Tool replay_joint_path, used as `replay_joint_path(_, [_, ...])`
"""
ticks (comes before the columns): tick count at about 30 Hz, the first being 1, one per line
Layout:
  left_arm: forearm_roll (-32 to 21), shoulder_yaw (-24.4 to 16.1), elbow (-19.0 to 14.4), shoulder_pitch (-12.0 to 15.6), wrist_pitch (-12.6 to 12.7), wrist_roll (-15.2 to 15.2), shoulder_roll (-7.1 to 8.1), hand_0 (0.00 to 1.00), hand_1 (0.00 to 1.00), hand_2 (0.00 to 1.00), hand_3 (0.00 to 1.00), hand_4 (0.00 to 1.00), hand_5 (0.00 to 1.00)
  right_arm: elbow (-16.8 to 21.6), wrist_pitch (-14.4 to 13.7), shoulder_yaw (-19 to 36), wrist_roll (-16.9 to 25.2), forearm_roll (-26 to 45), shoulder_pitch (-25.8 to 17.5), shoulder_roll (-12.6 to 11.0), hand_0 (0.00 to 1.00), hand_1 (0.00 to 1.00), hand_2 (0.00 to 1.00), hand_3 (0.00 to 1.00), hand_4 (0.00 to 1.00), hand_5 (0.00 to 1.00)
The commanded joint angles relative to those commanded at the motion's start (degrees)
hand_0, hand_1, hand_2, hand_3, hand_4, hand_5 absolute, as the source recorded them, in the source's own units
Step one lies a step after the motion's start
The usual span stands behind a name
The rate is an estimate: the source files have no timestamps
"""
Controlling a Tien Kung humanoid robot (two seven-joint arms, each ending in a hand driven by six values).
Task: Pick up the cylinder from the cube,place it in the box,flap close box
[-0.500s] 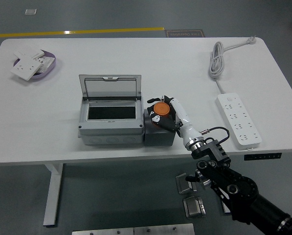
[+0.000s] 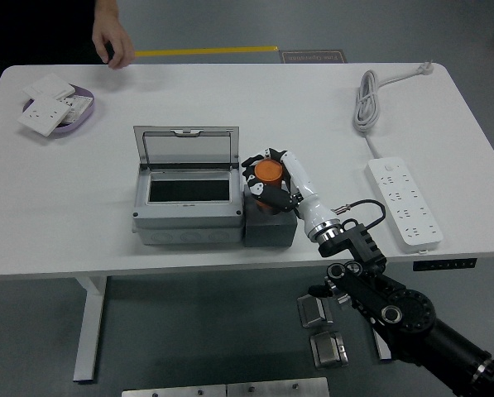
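My right hand (image 2: 267,175) is shut on the orange cylinder (image 2: 269,172), holding it just above the dark grey cube (image 2: 270,225) near the table's front edge. Left of the cube stands the grey box (image 2: 188,213) with its clear lid (image 2: 189,147) tilted up at the back and its dark inside showing. The right arm (image 2: 371,289) comes in from the lower right. My left arm is out of view.
A white power strip (image 2: 405,203) with its coiled cable (image 2: 367,103) lies at the right. A purple dish (image 2: 79,121) with white sockets sits at the far left. A person's hand (image 2: 112,40) hangs over the table's far left edge.
My right hand has lifted the orange cylinder a little up and toward the far side of the cube. A person's hand has come into view at the top left.
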Motion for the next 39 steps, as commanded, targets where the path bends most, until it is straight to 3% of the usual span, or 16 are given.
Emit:
replay_joint_path(8, [0.75,-0.81,0.00,0.12,-0.08,0.51,0.01,0.602,0.640,0.549,0.554,0.643,0.281,2.31,-1.07,-5.05,-5.33,-6.67,6.52,1.95,0.382,0.451,0.405,0.334,0.002,0.002])
replay_joint_path(19, [1.65,-1.53,0.00,-0.12,-0.27,0.87,0.60,0.602,0.640,0.551,0.554,0.647,0.294,-1.04,1.27,-14.32,-11.25,-9.94,16.67,1.95,0.364,0.450,0.404,0.339,0.002,0.002])
replay_joint_path(24, [2.07,-1.87,0.00,-0.22,-0.30,1.01,0.78,0.602,0.640,0.551,0.554,0.653,0.306,-3.30,3.49,-17.95,-13.79,-10.26,20.15,1.95,0.371,0.457,0.414,0.345,0.008,0.002])
replay_joint_path(32, [2.59,-2.35,0.00,-0.40,-0.33,0.99,1.41,0.602,0.640,0.552,0.554,0.659,0.314,-5.57,9.33,-23.49,-19.14,-10.75,25.84,1.95,0.383,0.469,0.428,0.390,0.028,0.002])
replay_joint_path(33, [2.69,-2.42,0.00,-0.43,-0.34,1.00,1.47,0.602,0.640,0.552,0.553,0.661,0.318,-5.91,10.14,-23.95,-19.85,-11.08,26.46,1.95,0.658,0.626,0.593,0.616,0.123,0.053])
replay_joint_path(38, [3.06,-2.60,0.00,-0.52,-0.45,1.06,1.65,0.602,0.640,0.552,0.553,0.661,0.318,-7.10,13.17,-25.59,-22.96,-14.02,29.43,1.95,0.658,0.626,0.593,0.616,0.123,0.053])
replay_joint_path(39, [3.07,-2.59,0.00,-0.54,-0.47,1.07,1.68,0.602,0.640,0.552,0.553,0.661,0.319,-7.29,13.72,-25.85,-23.57,-14.69,30.03,1.95,0.828,0.757,0.759,0.742,0.485,0.243])
